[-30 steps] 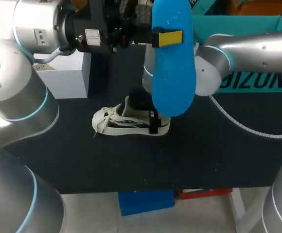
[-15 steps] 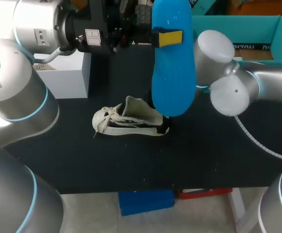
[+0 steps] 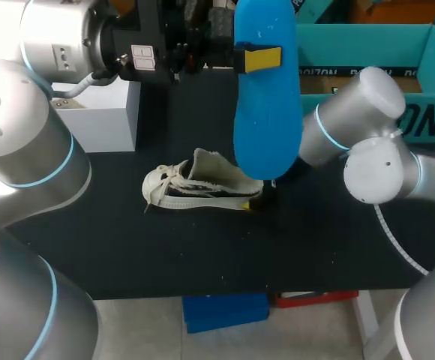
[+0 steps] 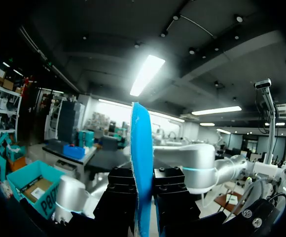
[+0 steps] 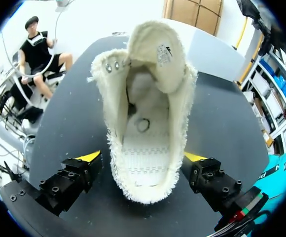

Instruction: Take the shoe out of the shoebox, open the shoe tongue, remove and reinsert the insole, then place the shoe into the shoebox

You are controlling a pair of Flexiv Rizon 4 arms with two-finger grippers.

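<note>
Left jaws pinch the blue insole (image 3: 266, 112) upright, high above the bench (image 3: 337, 247). Right jaws stand spread astride the heel of the shoe (image 5: 148, 113). Risk: an off-centre squeeze could skew the shoe, and the insole's toe may then snag the collar.

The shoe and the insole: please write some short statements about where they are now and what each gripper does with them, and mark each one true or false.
1. The left gripper is shut on the blue insole. True.
2. The insole lies inside the shoe. False: it is held upright above the table, outside the shoe.
3. The shoe rests on the black table. True.
4. The shoe is inside the teal shoebox. False: the shoe is on the table, in front of the box.
5. The right gripper is far from the shoe. False: its open fingers stand on either side of the heel.
</note>
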